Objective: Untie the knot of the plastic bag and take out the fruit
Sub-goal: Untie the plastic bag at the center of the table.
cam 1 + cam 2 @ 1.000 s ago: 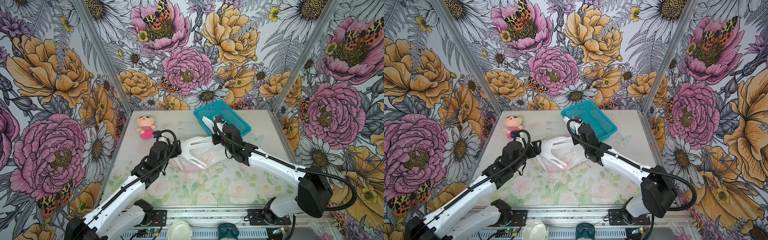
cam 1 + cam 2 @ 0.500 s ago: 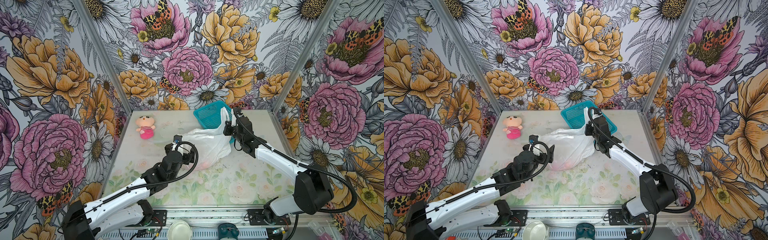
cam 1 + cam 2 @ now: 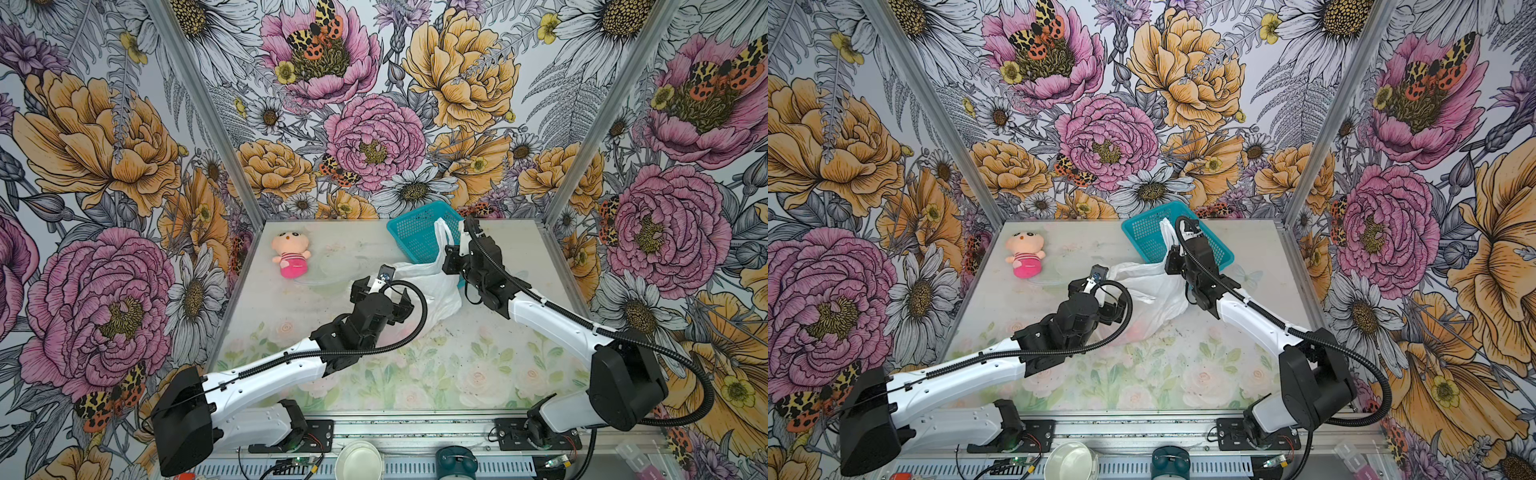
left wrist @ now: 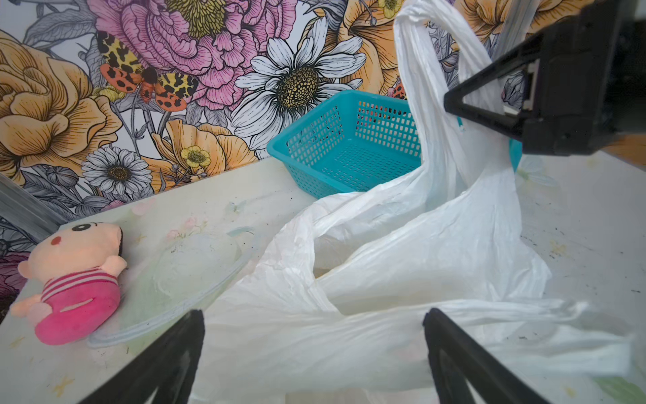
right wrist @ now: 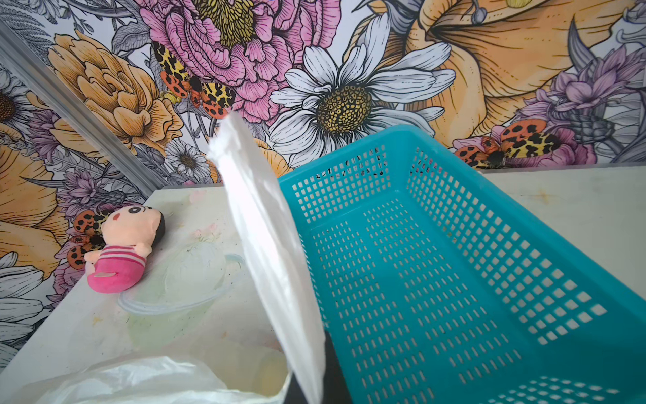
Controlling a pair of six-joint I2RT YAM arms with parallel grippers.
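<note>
Where the right gripper point(image 4: 449, 103) is clamped on one loop handle point(image 4: 419, 70), that handle is stretched upward just beside the teal basket point(image 3: 411, 237).

- Left gripper point(image 4: 313, 314): jaws spread wide, holding nothing, poised at the bag's mouth with the second handle point(image 4: 524, 311) lying slack beside it.
- Plastic bag point(image 3: 432, 291): mid-table, between the two arms, its body slumped on the table point(image 3: 519, 374) and its mouth gaping.
- Knot: none visible; the two handles lie apart, so it is judged undone.
- Fruit: not plainly seen. There is a faint pinkish tint point(image 3: 1133, 328) through the film and none lies out on the table, so it is judged to be inside the bag.
- Basket: empty.
- Plush doll point(image 3: 289, 257): far corner, well apart from the bag.
- Progress: untying appears done; all the fruit is left to take out.
</note>
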